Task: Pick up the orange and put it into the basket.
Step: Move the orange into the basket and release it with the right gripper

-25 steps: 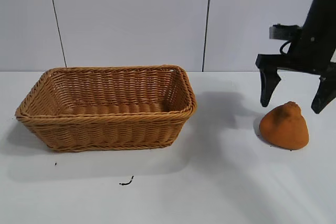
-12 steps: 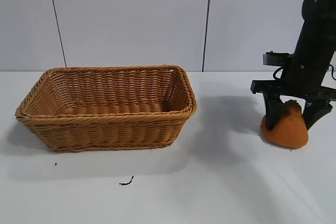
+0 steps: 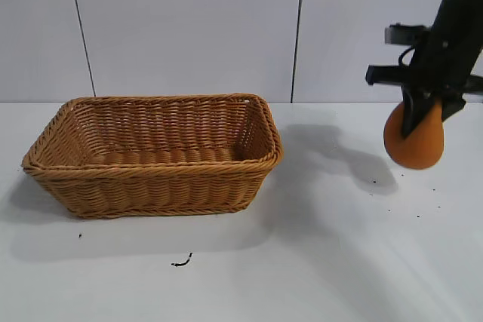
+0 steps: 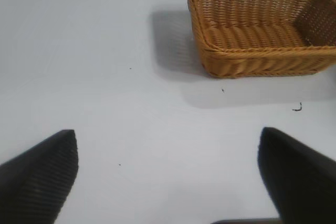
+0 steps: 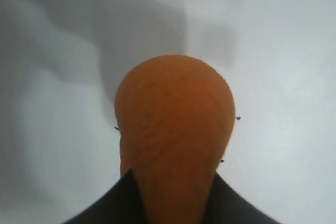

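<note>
Carry step in hand: right gripper pinches the orange by its narrow top, fruit hanging clear of the table at about 3 o'clock from the basket, well apart from it. Next move, by my judgement, calls for a sideways transfer toward 9 o'clock until the fruit hangs over the basket's open interior, then release. Left gripper hovers idle, fingers spread, holding nothing; no brand, label or writing readable anywhere.

We see a white table bearing the basket at nine o'clock, with a dark scrap at six.
</note>
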Motion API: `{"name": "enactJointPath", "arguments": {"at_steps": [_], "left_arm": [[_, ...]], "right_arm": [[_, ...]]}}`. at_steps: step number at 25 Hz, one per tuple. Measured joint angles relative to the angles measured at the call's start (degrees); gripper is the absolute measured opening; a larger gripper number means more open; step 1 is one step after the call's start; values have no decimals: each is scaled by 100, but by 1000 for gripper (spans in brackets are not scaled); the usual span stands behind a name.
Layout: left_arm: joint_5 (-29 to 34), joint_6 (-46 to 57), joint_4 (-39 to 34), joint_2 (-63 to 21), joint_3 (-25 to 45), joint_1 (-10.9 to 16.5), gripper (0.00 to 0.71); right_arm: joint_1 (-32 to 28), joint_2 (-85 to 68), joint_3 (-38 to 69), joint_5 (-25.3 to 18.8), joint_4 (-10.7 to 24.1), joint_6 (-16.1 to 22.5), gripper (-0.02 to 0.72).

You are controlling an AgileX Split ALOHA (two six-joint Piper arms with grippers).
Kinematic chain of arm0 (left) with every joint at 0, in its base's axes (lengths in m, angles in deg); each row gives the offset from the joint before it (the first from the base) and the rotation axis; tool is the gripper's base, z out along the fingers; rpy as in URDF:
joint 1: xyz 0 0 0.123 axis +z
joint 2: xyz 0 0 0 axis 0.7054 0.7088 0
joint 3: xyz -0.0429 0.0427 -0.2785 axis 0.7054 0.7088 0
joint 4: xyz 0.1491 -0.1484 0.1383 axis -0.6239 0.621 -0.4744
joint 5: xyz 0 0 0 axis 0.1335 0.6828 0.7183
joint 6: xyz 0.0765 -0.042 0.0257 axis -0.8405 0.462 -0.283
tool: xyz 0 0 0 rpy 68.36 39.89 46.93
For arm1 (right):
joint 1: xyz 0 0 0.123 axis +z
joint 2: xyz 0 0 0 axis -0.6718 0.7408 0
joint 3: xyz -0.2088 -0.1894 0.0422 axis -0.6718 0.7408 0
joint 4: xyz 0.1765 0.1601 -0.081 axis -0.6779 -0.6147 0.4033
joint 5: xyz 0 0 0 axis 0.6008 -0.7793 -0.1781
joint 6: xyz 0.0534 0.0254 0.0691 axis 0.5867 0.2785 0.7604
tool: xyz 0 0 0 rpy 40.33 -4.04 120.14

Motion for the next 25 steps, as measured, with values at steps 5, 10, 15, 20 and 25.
{"name": "enactJointPath", "arguments": {"at_steps": [5, 10, 15, 20, 25], "left_arm": [[0, 0, 0, 0, 0, 0, 666], [0, 0, 0, 0, 0, 0, 666], [0, 0, 0, 0, 0, 0, 666], [0, 0, 0, 0, 0, 0, 666], [0, 0, 0, 0, 0, 0, 666]], "right_arm": [[225, 0, -434, -66, -148, 0, 85], [864, 0, -516, -30, -154, 0, 85], [1756, 0, -516, 299, -172, 67, 85], [2557, 22, -516, 910, -149, 152, 85], [3111, 431, -527, 1490, -142, 259, 85]]}}
